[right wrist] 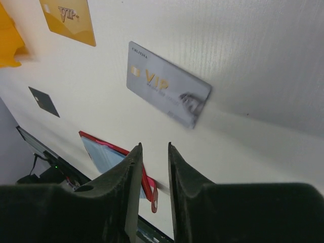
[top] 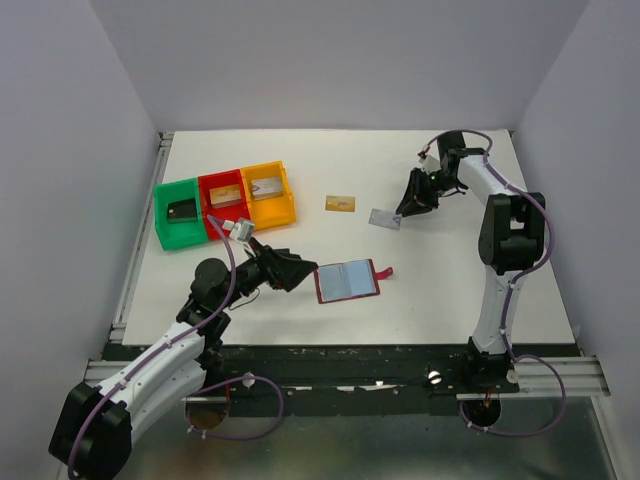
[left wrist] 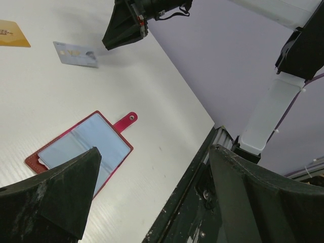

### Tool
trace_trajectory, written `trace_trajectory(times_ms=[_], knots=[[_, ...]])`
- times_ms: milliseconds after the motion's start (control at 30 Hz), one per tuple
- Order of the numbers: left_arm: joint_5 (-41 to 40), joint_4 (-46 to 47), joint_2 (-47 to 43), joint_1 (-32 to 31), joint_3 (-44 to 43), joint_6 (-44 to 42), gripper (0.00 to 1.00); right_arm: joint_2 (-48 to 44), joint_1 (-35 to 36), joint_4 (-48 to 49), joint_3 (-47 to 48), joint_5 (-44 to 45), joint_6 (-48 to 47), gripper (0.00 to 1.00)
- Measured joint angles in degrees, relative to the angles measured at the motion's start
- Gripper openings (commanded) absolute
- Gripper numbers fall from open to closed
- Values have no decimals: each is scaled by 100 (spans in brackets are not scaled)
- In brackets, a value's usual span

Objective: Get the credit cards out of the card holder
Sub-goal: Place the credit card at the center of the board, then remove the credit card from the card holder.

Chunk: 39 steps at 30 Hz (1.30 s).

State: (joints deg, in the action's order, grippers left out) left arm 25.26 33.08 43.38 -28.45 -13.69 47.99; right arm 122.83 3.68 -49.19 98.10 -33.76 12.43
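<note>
A smooth white table (top: 440, 290) was seen from above, with two white and black robot arms reaching over it. The card holder (top: 347, 282) lay open and flat near the front middle of the table. It was a small maroon folding wallet with two light blue inner pockets (left wrist: 101, 134) and one rounded snap tab (left wrist: 125, 121) sticking out on its right side.

Two thin, glossy, rectangular plastic cards lay flat on the bare table behind the holder, well apart from it. The gold card (top: 341, 203) sat on the left and the silver card (top: 385, 218) on the right, near each other but not touching. Both carried "VIP" in raised gold lettering.

Three open, box-shaped plastic bins stood side by side at the back left: a green tray (top: 180, 238), a red tray (top: 222, 180) and a yellow tray (top: 275, 215). Each held one flat rectangular item. The one in the green tray was a black card (top: 182, 211); the red tray held a gold one and the yellow tray a silver one.

The left gripper (left wrist: 154, 152) hovered just left of the card holder, its two matte black, scuffed fingers spread wide with nothing between them. The right gripper (right wrist: 154, 147) hung just beside the silver card, its two fingers a narrow gap apart and empty, with the card lying on the table beyond the fingertips.
</note>
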Motion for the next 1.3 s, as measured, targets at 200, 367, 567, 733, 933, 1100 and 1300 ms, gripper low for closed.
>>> trace_trajectory(times_ms=[200,367,567,733,933,1100,1300], knots=[[-7,-197,-20,0,-2,-17,99,-11,-4,22,-11,179,103,42],[-52,-326,-20,0,-11,-20,99,-417,-13,317,-448,586,358,43],[-393,-944,219,0,-343,-17,99,-2184,323,868,-1624,1370,570,44],[-894,-1917,796,-31,-962,-44,99,-3357,1589,1261,-2144,2496,608,49],[-2140,-3049,929,-446,-1185,-39,99,-4247,2428,1908,-3792,3265,907,52],[-2594,-4068,1626,-533,-1832,-31,99,-4103,2365,2157,-4743,3104,1047,52],[-2411,-3952,1891,-562,-1884,-26,96,-4050,2369,2511,-5309,2750,1071,51]])
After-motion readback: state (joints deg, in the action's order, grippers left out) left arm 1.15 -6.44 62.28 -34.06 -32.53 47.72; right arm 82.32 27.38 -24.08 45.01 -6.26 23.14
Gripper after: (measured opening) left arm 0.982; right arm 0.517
